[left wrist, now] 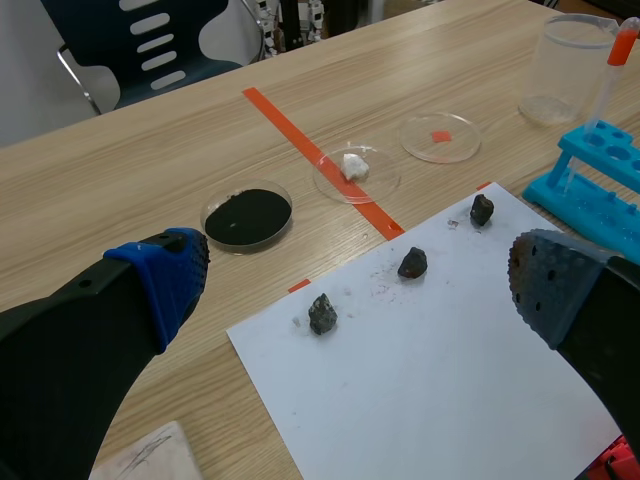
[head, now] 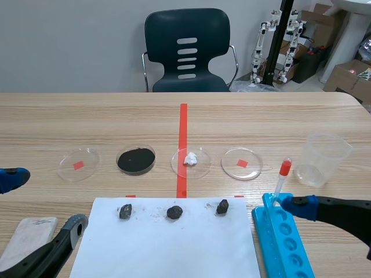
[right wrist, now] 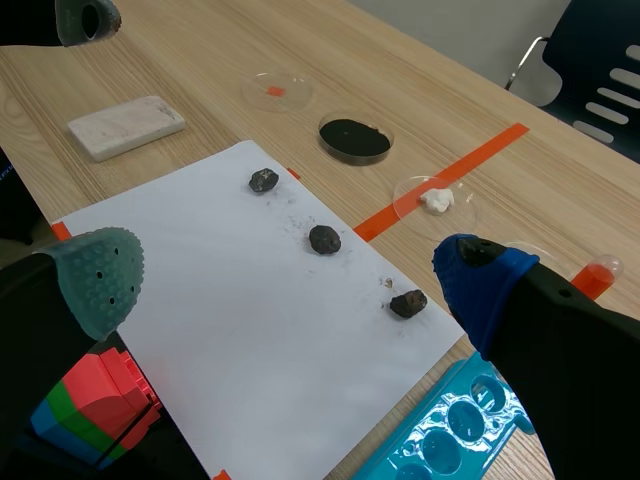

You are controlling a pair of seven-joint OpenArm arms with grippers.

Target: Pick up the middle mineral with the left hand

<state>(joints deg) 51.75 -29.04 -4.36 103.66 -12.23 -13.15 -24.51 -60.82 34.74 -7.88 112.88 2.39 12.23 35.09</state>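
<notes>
Near the far edge of the white paper sheet [head: 168,249] on the desk [head: 116,121], spotted the middle mineral [head: 174,212], lying loose in a row between the left mineral [head: 125,212] and the right mineral [head: 222,207], touching neither. Got the left jaws gaping wide off the sheet's left edge, holding zilch. Same with the right jaws, spread wide by the blue tube rack [head: 284,243].

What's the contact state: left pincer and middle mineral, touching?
Apart. The left wrist view shows the middle mineral lying on the white paper ahead of the open left pincer, bare paper between it and both fingers.
</notes>
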